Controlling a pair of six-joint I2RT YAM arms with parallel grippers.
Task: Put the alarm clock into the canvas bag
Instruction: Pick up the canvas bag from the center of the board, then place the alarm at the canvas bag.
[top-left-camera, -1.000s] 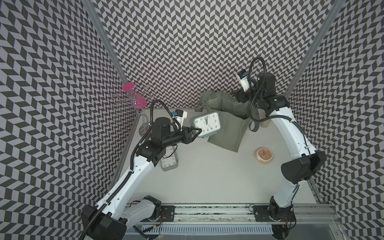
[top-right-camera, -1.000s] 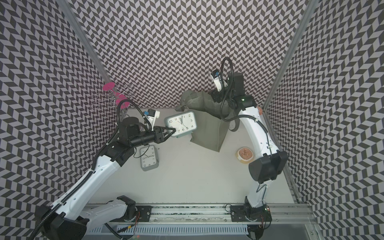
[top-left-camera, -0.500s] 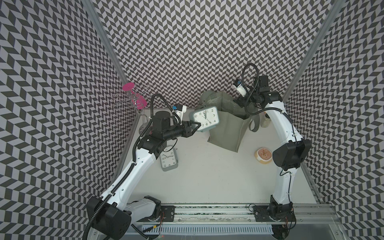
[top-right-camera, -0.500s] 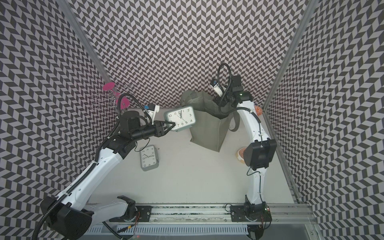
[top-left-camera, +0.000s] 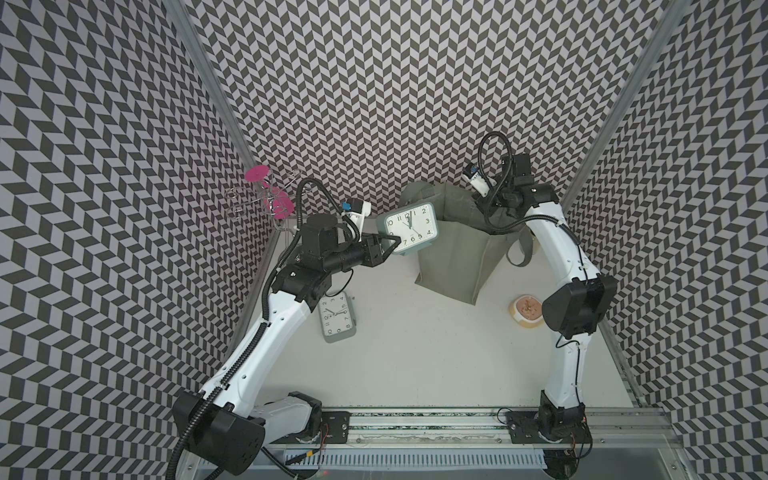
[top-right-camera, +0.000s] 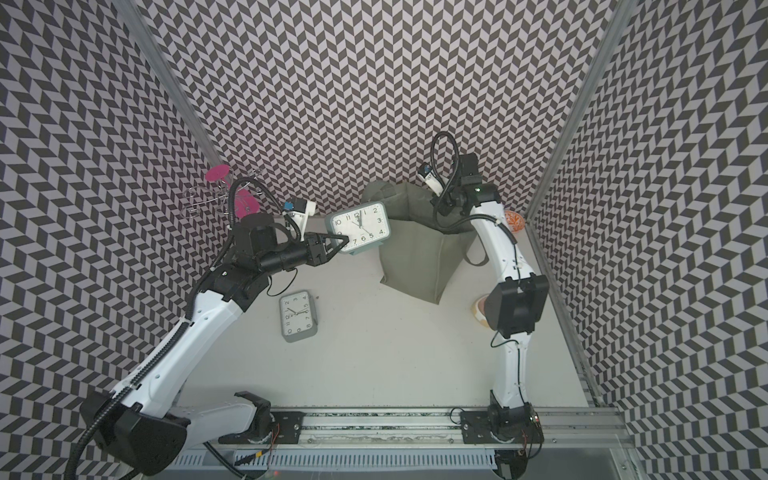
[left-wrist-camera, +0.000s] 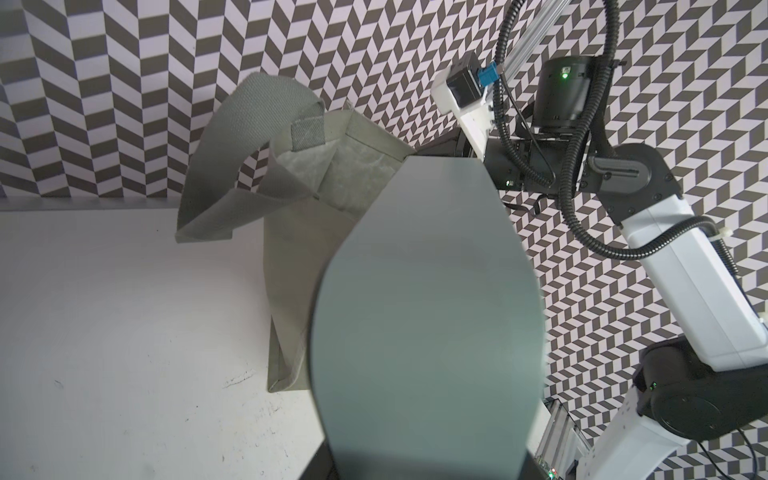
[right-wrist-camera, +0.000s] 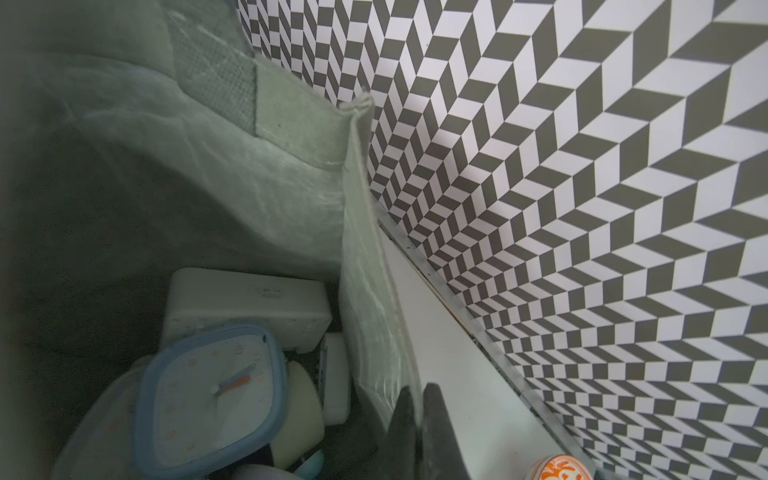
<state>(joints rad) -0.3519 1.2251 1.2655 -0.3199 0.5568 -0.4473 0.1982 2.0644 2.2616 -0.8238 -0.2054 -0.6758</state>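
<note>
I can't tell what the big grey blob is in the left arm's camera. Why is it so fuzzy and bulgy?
Left wrist view: that is the alarm clock, held too close to focus, its edges bulged by the wide lens; the canvas bag behind is sharper. In a top view the alarm clock looks crisp.

The left gripper (top-left-camera: 394, 242) holds the teal alarm clock (top-left-camera: 409, 226) by its lower corner, raised at the rim of the canvas bag (top-left-camera: 453, 266), which stands near the tabletop's (top-left-camera: 415, 365) far edge. A grey clock (top-left-camera: 338, 318) lies flat near the left edge, and a small bowl (top-left-camera: 527, 311) sits near the right.
</note>
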